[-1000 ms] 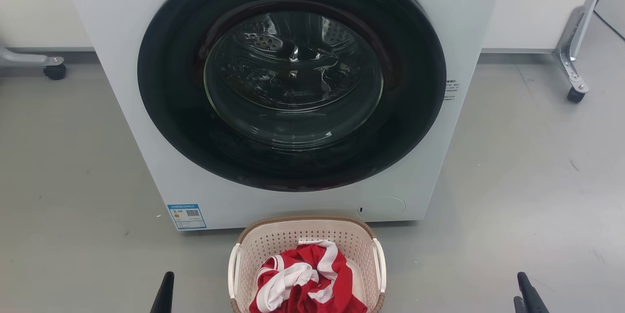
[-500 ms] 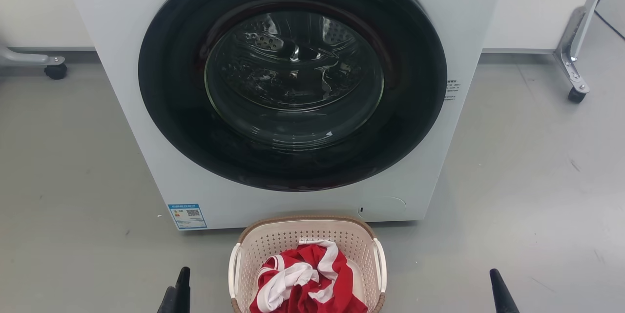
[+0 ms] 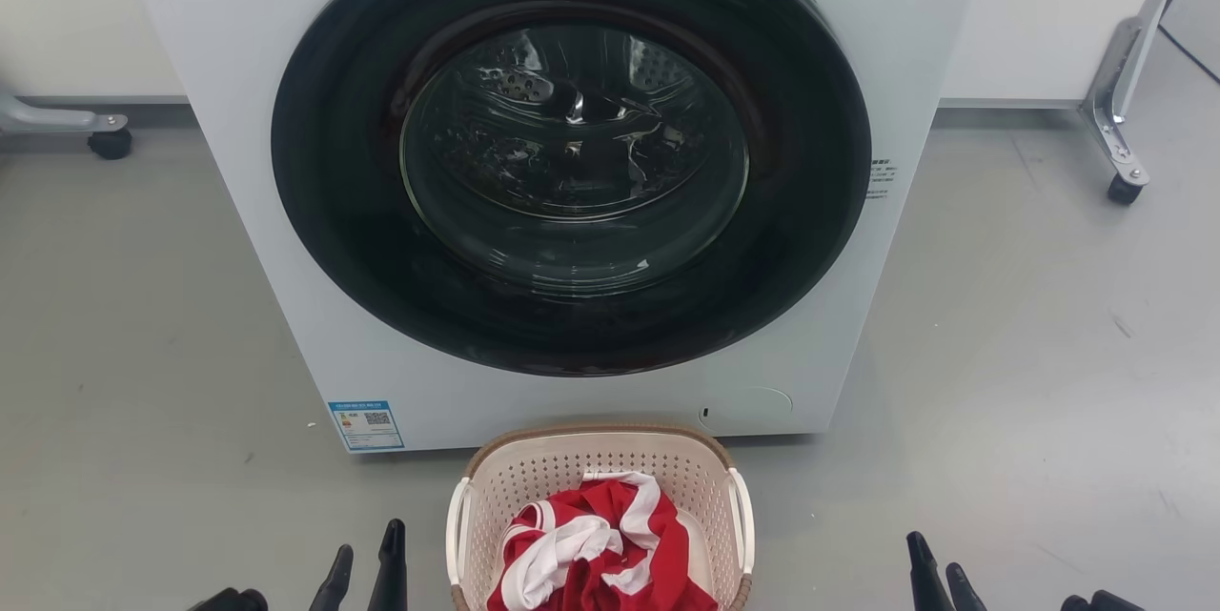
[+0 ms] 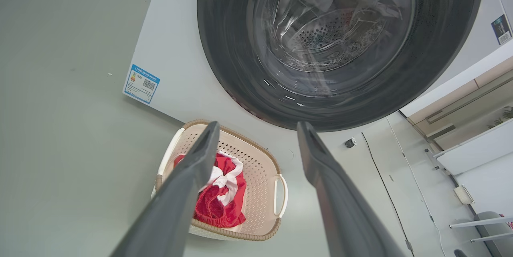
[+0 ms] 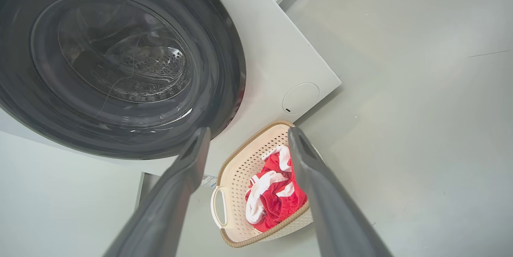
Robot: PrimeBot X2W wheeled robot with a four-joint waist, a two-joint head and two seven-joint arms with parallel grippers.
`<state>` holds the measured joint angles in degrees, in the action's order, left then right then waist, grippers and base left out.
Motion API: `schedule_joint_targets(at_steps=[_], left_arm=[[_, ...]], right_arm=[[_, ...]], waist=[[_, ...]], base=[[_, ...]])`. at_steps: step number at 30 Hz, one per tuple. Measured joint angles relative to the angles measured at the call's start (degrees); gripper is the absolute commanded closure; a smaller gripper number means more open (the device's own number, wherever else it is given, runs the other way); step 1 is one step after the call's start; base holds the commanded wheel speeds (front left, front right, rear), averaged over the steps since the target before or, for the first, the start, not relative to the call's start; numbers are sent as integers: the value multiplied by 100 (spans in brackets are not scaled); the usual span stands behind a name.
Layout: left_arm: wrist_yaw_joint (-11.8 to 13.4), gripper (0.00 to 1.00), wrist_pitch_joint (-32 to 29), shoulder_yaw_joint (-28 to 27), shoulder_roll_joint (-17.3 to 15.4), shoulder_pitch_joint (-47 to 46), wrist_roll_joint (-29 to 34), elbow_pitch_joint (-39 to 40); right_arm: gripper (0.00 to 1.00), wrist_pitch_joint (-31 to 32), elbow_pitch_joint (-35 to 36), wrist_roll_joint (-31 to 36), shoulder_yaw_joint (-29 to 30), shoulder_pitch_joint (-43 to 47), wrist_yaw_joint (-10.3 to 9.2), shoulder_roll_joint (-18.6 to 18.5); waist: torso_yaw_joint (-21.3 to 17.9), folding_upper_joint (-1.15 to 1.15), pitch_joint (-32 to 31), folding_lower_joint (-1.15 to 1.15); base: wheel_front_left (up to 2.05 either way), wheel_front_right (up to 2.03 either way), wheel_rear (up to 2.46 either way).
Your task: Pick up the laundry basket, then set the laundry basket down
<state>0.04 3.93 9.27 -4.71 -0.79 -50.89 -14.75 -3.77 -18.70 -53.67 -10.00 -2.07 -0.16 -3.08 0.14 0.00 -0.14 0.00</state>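
Grey floor (image 3: 1001,354) all round, pale wall behind. Standing on it, a white washing machine (image 3: 286,306) with a big round dark door (image 3: 572,153), shut, drum holes visible through the glass. Low on its front, a blue label (image 3: 365,423) at the left corner and a round cover (image 3: 748,404) toward the right. Off to each side, by the wall, metal legs on black castors (image 3: 1125,187).

Just before the machine, upright on the floor: the laundry basket (image 3: 534,478), cream and perforated, with a brown woven-look rim and a white handle on either side. Close to the machine's front; touching or not, cannot tell. Inside it, a crumpled red and white garment (image 3: 591,554).

At the lower left of the head view, the left tool (image 3: 367,549), pointing up, near the basket's left handle but apart from it. Spread wide in the left wrist view, with nothing between the fingers (image 4: 190,181) and the basket beyond them. At the lower right, the right tool (image 3: 936,559), well apart from the basket's right handle. Likewise spread wide in the right wrist view, holding nothing, with the basket on the floor beyond.
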Motion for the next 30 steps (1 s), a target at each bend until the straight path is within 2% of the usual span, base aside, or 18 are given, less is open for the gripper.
schedule_joint_targets(at_steps=[11,30], left_arm=[[169,0,243,253,-46,20,1229,15],[454,0,655,445,-69,209,2782,0]], right_arm=[[0,-254,-27,1054,-364,35,-180,-1],[0,-653,-63,2618,-742,153,-444,4]], waist=[[-3,0,-47,0],[-14,0,-72,0]], base=[[0,0,0],[0,0,0]])
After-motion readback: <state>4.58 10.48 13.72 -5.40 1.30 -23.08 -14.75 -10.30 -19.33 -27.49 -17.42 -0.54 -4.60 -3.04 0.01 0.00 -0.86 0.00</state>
